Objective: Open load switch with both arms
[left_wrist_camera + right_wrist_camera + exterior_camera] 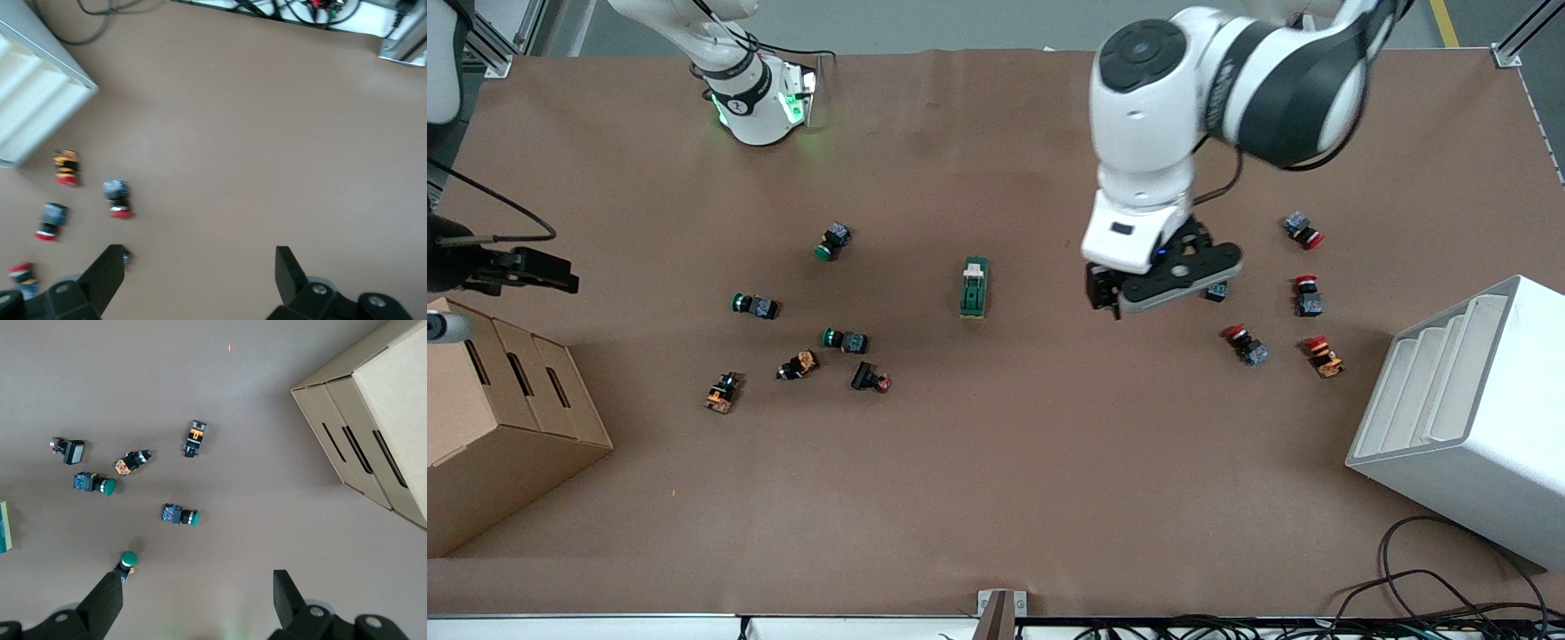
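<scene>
The load switch, a dark-green block with a white toggle, lies on the brown table mid-way between the two arms' ends. My left gripper hangs open over bare table beside it, toward the left arm's end. In the left wrist view the open left gripper holds nothing and the switch is out of view. My right gripper is up over the right arm's end of the table, by the cardboard boxes. In the right wrist view it is open and empty, and only the switch's edge shows.
Several green-capped and orange push-buttons lie toward the right arm's end, several red-capped ones toward the left arm's end. Cardboard boxes stand at the right arm's end, a white slotted rack at the left arm's end.
</scene>
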`<state>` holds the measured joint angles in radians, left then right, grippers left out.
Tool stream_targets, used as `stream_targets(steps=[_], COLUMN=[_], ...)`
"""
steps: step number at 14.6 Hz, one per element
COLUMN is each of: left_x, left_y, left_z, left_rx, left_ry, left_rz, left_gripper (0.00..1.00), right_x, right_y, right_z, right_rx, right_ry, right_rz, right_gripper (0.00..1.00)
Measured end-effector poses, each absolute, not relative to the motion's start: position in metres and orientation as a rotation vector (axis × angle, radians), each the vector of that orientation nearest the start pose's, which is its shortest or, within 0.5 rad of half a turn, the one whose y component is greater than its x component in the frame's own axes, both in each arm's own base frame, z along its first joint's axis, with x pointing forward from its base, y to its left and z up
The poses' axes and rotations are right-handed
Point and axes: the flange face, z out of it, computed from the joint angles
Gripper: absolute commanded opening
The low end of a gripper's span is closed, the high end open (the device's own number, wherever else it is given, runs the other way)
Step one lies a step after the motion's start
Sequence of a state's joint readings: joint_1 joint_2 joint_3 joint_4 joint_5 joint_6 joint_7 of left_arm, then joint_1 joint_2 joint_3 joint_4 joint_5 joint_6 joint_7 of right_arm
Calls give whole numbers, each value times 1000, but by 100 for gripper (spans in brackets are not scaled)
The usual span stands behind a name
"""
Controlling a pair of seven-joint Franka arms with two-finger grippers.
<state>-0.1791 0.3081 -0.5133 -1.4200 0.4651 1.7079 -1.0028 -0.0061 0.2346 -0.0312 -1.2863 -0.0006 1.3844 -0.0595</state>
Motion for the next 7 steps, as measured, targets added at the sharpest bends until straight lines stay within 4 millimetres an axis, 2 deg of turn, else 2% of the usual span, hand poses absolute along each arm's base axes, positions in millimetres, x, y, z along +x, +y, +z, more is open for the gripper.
stream_targets(steps=[3, 7], left_x=[563, 577], left_y=[-288, -210], left_z=[582, 613], left_rx=[-2902, -2970], left_ry=[-369, -353], left_rz=[-345, -270], left_gripper=[100, 100], right_x=[591, 570], right_y=[-21, -25], right_z=[612, 619], right_rx=[-3134, -3131], right_ry=[-31, -22], right_rz=[218, 223], right_gripper=[100, 100])
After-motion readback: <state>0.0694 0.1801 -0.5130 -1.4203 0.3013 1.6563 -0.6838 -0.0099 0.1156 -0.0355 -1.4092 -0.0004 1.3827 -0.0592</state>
